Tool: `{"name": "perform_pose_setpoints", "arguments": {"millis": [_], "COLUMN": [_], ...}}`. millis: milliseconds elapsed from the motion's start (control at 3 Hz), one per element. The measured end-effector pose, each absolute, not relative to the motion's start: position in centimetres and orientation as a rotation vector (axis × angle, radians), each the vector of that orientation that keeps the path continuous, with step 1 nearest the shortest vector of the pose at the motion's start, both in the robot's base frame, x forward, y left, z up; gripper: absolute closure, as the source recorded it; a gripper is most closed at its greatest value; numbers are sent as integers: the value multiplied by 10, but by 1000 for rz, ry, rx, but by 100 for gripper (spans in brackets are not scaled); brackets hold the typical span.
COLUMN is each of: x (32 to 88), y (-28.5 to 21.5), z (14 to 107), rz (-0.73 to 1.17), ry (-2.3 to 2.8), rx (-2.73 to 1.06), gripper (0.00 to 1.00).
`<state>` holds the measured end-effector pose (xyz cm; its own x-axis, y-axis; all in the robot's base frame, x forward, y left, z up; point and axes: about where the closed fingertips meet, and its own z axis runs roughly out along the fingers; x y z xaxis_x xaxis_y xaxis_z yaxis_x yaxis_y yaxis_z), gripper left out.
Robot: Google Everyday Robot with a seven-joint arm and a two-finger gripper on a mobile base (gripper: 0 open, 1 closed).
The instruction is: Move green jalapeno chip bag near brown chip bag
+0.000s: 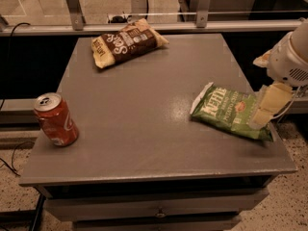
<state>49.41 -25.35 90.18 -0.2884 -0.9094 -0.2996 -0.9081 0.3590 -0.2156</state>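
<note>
Reach for the green bag at the table's right edge.

Soda can (55, 119) stands at 9 o'clock on the grey table (144, 129), well apart from everything else. Brown chip bag (127, 42) lies flat at 11 o'clock, near the far edge. Green jalapeno chip bag (226, 112) lies flat at 4 o'clock, close to the right edge and well apart from the brown one. My gripper (269, 109) hangs over that bag's right end; it is spread wide open. To do this well, I should pinch the crinkly foil by its sealed end, firmly enough that it won't slip. Then I lift it clear of the tabletop, carry it toward 11 o'clock and set it just beside the brown bag without nudging it.
</note>
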Motion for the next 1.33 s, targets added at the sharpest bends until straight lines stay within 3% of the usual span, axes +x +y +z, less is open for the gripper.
{"name": "perform_pose_setpoints", "arguments": {"millis": [667,1000,1333], "x": [507,507,510], "y": [-276,-280,-277], "z": [856,844,845], "rz": [135,204,255], "ry": [2367,2410,2416], "rx": [-1482,-1444,-1420], "gripper": [0,16,39]}}
